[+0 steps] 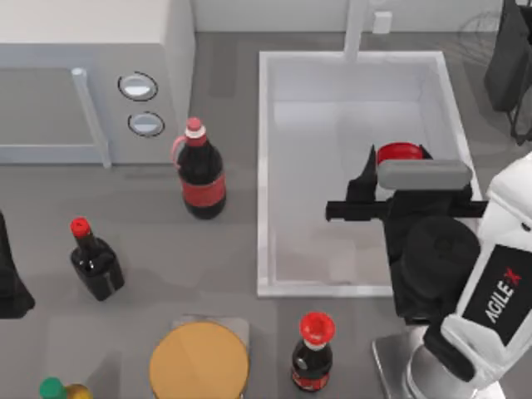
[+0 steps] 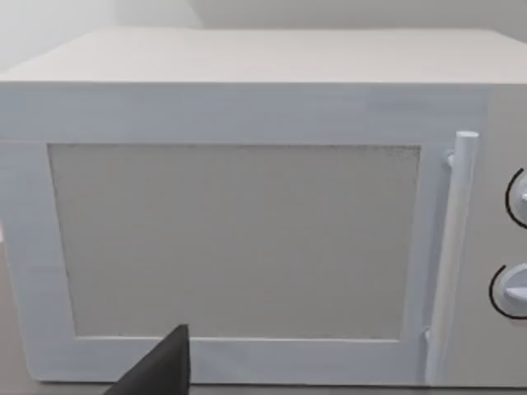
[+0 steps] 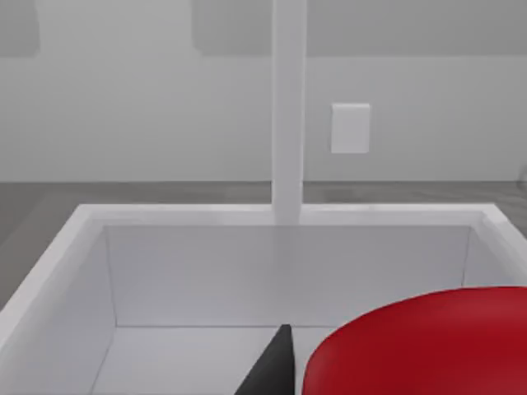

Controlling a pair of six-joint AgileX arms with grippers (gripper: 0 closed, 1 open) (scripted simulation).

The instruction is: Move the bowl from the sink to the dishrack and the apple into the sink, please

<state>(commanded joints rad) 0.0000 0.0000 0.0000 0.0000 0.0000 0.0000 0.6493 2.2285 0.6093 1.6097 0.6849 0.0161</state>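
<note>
the right gripper (image 1: pixel 371 184) of the agilex pair reaches over the large white rectangular sink (image 1: pixel 264 174) with its raised rim, near the basin's right wall, and a glossy red round thing (image 1: pixel 398 153) sits right at its fingertips. in the right wrist view that red shape (image 3: pixel 428 346) bulks close under the camera beside one dark fingertip (image 3: pixel 276 369), with the white faucet post (image 3: pixel 289 107) standing at the far rim. it reads as the small red apple, carried here because the sink is where it belongs, though the fingers are too hidden to tell whether they clench it or have let go. the translucent blue bowl cannot be made out in the basin, so that half of the job looks done. the left arm (image 1: pixel 10 278) is parked at the table's left edge, its wrist camera facing the white microwave (image 2: pixel 247 214).
</note>
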